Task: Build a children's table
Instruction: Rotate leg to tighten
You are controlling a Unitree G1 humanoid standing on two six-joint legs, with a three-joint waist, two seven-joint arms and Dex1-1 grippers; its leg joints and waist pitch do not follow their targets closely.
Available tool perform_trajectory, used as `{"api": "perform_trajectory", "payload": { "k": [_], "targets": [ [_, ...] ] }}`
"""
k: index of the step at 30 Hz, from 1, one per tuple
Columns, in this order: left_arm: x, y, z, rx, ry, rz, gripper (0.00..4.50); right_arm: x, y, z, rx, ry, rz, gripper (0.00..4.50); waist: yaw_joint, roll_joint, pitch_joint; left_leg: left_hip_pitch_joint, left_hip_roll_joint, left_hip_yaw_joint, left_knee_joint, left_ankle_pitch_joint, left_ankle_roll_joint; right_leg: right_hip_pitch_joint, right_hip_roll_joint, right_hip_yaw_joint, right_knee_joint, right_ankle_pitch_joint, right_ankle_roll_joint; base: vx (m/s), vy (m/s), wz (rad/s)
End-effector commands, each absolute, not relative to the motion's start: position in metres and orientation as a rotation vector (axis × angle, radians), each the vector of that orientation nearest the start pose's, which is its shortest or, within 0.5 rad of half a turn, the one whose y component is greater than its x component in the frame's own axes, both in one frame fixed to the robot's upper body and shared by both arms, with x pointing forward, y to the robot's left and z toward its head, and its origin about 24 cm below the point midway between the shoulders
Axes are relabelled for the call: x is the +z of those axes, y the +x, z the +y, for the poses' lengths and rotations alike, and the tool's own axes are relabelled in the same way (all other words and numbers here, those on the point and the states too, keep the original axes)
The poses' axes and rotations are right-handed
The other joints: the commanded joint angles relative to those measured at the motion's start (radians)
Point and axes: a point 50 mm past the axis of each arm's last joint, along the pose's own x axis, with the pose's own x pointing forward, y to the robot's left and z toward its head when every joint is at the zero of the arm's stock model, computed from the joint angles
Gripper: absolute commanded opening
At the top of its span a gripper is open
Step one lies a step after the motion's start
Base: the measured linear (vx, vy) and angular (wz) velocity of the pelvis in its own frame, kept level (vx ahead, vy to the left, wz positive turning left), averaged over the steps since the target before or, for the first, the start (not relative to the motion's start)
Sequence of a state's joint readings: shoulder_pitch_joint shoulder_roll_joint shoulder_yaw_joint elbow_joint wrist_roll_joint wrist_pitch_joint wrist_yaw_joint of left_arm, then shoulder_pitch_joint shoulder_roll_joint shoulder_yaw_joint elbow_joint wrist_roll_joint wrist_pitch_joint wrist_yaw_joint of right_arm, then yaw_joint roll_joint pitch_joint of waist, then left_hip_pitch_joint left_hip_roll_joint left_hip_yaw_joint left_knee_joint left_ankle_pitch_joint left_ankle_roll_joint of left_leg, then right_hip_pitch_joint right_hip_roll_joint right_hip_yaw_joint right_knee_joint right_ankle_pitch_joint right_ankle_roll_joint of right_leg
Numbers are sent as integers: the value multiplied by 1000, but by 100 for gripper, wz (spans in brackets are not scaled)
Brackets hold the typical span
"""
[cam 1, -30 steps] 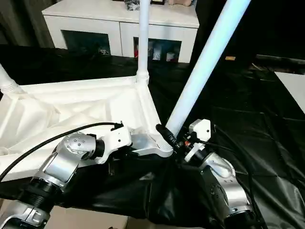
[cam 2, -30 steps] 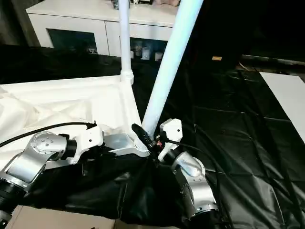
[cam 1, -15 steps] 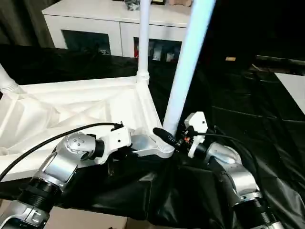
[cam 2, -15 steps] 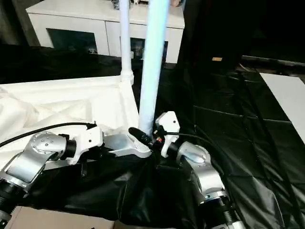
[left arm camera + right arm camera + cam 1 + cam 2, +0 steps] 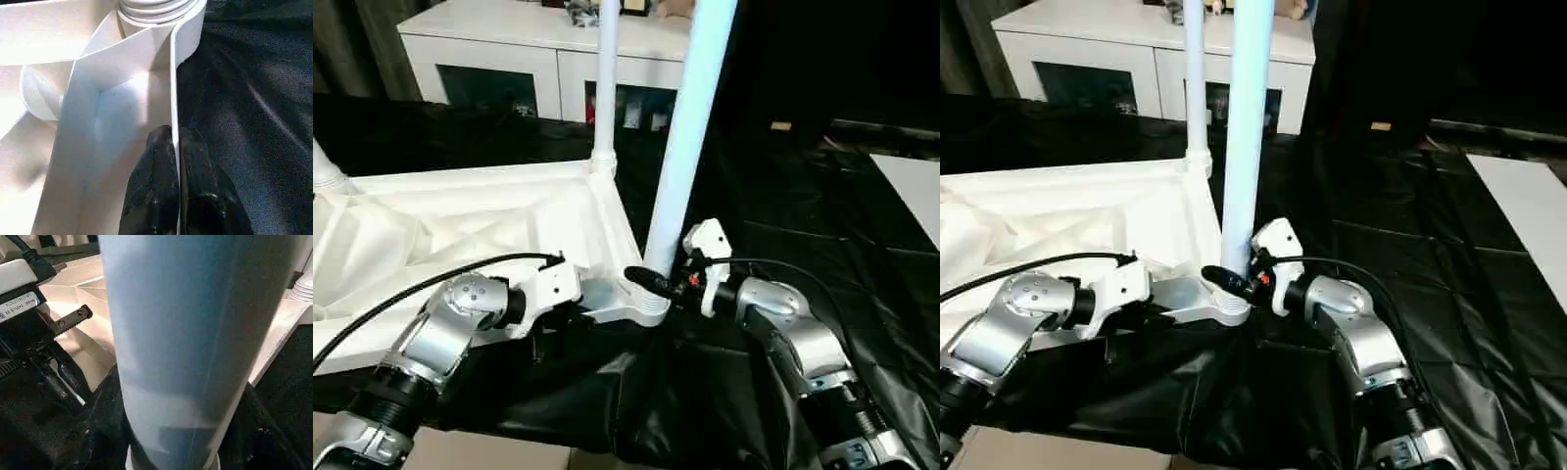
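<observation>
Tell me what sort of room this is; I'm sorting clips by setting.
Probably a home-like living room staged for recording: a white cabinet with glass doors holding small items, dark curtains beside it, and black sheeting spread under the work.

Setting reads as a home-style room staged for robot work. A white cabinet (image 5: 563,44) with glass doors stands against the far side — small items sit on its top and behind the glass. Black sheeting (image 5: 822,225) covers the work surface — dark curtains hang behind.

White glass-door cabinet (image 5: 558,54) behind; black floor sheeting (image 5: 822,225).
</observation>
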State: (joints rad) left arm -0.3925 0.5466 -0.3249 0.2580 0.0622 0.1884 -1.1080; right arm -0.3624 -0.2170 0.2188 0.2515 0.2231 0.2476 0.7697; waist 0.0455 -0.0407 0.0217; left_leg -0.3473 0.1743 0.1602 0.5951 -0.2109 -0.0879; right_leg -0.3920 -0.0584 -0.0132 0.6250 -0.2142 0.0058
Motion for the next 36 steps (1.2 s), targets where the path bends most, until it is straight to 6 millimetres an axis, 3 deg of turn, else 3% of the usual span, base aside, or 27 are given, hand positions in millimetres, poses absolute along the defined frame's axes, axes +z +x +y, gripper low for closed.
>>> {"api": "perform_trajectory", "payload": {
  "k": [1, 5, 7, 10, 11, 12, 15, 16, 17, 18, 19, 20, 21, 23, 24, 26, 27, 34, 35, 36],
  "targets": [
    [58, 289, 163, -1220, 580, 443, 0, -15, 270, -111, 926, -63, 591, 185, -1, 11, -22, -1, 49, -16, -97, -326, -9, 19, -68, 41, -94, -331, -155, 0, 0, 0],
    [56, 293, 168, -1148, 563, 469, 0, -12, 281, -109, 800, -66, 560, 185, -7, 11, -18, 0, 48, -17, -99, -362, -16, 14, -69, 41, -97, -368, -154, 0, 0, 0],
    [55, 296, 166, -1116, 541, 473, 0, -12, 284, -107, 746, -59, 555, 185, -16, 11, -14, 0, 45, -21, -101, -398, -32, 8, -70, 40, -103, -451, -142, 0, 0, 0],
    [55, 302, 144, -1038, 441, 467, 0, -13, 297, -100, 557, -32, 548, 185, -27, 9, -14, -2, 46, -33, -106, -439, -50, 8, -75, 35, -111, -549, -102, 0, 0, 0],
    [55, 302, 144, -1038, 441, 467, 0, -13, 297, -100, 557, -32, 548, 185, -29, 13, -14, 1, 47, -33, -107, -447, -52, 5, -75, 35, -112, -549, -102, -53, 38, -13],
    [55, 304, 134, -1014, 420, 464, 0, -12, 301, -97, 511, -20, 542, 185, -34, 11, -16, 2, 47, -31, -107, -448, -48, 5, -72, 35, -114, -505, -108, 0, 0, 0],
    [55, 306, 125, -1000, 406, 464, 0, -12, 304, -94, 470, -18, 536, 185, -33, 10, -15, 6, 44, -26, -103, -451, -33, -2, -72, 39, -119, -497, -112, 0, 0, 0],
    [55, 310, 111, -969, 397, 466, 0, -12, 308, -89, 427, 0, 540, 185, -35, 9, -14, 8, 44, -26, -102, -462, -32, -5, -72, 38, -122, -519, -108, 0, 0, 0],
    [55, 314, 93, -933, 393, 465, 0, -12, 312, -85, 373, 9, 548, 185, -38, 2, -15, 9, 43, -24, -101, -463, -34, -8, -71, 37, -123, -525, -107, 0, 0, 0],
    [55, 315, 86, -921, 392, 465, 0, -12, 313, -84, 355, 12, 551, 185, -31, 5, -17, 21, 40, -23, -97, -471, -34, -14, -68, 36, -126, -519, -98, 0, 0, 0],
    [58, 317, 70, -905, 377, 453, 0, -13, 317, -83, 299, 14, 554, 185, -31, 5, -17, 21, 40, -23, -97, -471, -34, -14, -68, 36, -126, -519, -98, 0, 0, 0],
    [59, 317, 63, -901, 375, 444, 0, -13, 318, -83, 272, 23, 558, 185, -31, 3, -20, 10, 43, -23, -100, -436, -30, -2, -69, 35, -119, -447, -108, 0, 0, 0],
    [65, 319, 38, -895, 365, 403, 0, -13, 324, -82, 166, 57, 565, 185, -24, 0, -23, 6, 42, -18, -100, -388, -24, 3, -67, 35, -114, -357, -122, 0, 0, 0],
    [67, 320, 33, -886, 364, 386, 0, -12, 325, -82, 141, 76, 566, 185, -16, -1, -26, 6, 41, -14, -98, -364, -17, 5, -66, 35, -112, -315, -127, 0, 0, 0],
    [68, 321, 30, -878, 363, 373, 0, -11, 327, -82, 125, 67, 557, 185, -14, -1, -25, -5, 44, -13, -101, -327, -10, 14, -66, 35, -106, -255, -132, 0, 0, 0],
    [70, 323, 30, -859, 372, 363, 0, -8, 330, -79, 117, 69, 542, 185, -12, -3, -26, 0, 44, -11, -99, -335, -7, 11, -66, 34, -107, -263, -131, 26, -3, 1],
    [70, 324, 31, -848, 377, 362, 0, -6, 331, -78, 119, 84, 536, 185, -13, -5, -29, -4, 41, -11, -98, -337, -5, 15, -68, 35, -108, -283, -126, 0, 0, 0],
    [65, 328, 46, -800, 383, 404, 0, -1, 335, -67, 181, 149, 501, 185, -10, -5, -30, -9, 45, -8, -99, -259, 9, 24, -68, 33, -101, -195, -144, 0, 0, 0],
    [65, 328, 47, -799, 383, 405, 0, 0, 336, -66, 184, 152, 496, 241, -11, -5, -30, -9, 45, -8, -100, -259, 9, 24, -68, 33, -101, -196, -145, 0, 0, 0],
    [64, 329, 48, -794, 382, 407, 0, 1, 336, -66, 187, 143, 486, 255, -12, -4, -29, -8, 46, -9, -101, -272, 5, 23, -67, 32, -102, -210, -146, 0, 0, 0]
  ]
}}
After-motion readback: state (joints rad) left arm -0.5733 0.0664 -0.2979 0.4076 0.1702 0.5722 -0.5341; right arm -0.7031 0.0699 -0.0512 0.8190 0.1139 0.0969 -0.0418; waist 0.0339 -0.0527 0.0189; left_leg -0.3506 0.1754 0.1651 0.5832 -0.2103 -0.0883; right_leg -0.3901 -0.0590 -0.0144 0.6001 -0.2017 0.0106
